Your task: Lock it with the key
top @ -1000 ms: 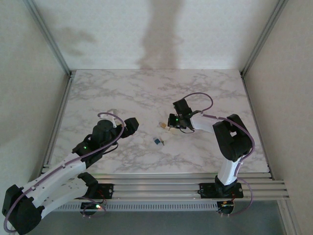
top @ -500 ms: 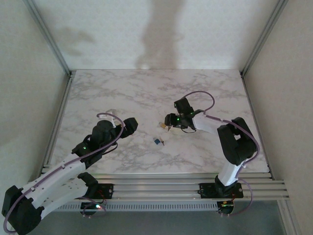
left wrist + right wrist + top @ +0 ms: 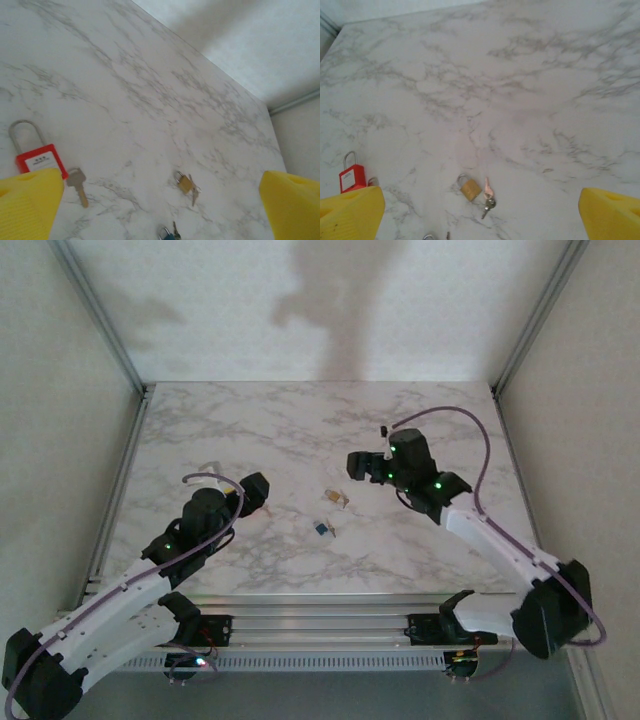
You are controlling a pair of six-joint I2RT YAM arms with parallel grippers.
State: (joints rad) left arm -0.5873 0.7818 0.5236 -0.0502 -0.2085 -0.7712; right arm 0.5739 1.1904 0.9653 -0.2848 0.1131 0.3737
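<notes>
Presently, left pincer [image 3: 254, 490] and right pincer [image 3: 358, 465] hang released, empty, above the tabletop [image 3: 250, 420]; brass padlock [image 3: 469, 188] and keys [image 3: 488, 197] lie free; right pincer is drawing up and away from them.

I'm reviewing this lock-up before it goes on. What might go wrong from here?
Wrong pairing: three locks lie on the table, the brass padlock, red padlock and blue padlock, each with a key nearby. Poor grip: the keys by the brass padlock are small and lie flat, so the open right end effector may push them instead of gripping them.
</notes>
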